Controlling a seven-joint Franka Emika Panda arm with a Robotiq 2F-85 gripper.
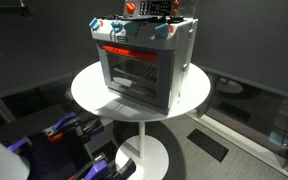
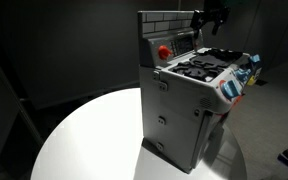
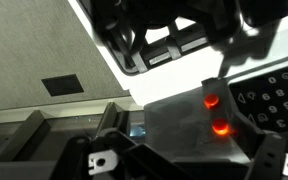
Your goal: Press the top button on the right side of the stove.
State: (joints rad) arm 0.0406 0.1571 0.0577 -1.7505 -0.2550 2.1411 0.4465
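The stove [image 1: 144, 62] stood on a round white tabletop [image 1: 89, 88], toward its far edge in an exterior view. Its glass door [image 1: 134, 75] faced that camera, with the red handle bar [image 1: 119, 50] across the top of the door and blue-grey knobs [image 1: 164, 34] above it. In an exterior view from the side, the stove [image 2: 179, 110] showed its plain grey flank. Black burners [image 2: 206, 68] lay on top, and a brick-patterned back panel [image 2: 169, 22] rose behind them. A round red button [image 2: 164, 52] sat below that panel.

The gripper [image 2: 212, 20] hung over the top of the stove, level with the upper edge of the back panel and just beyond it. In an exterior view from the front, the gripper [image 1: 149, 12] was out of view. Whether it touched the stove could not be made out.

In the wrist view the fingers [image 3: 104, 160] looked spread apart, dark pieces at either lower corner with nothing between them. Two glowing red buttons [image 3: 212, 100] sat one above the other on a grey surface, beside a black numbered keypad [image 3: 274, 100]. Dark blurred shapes filled the top of that view and could not be identified.
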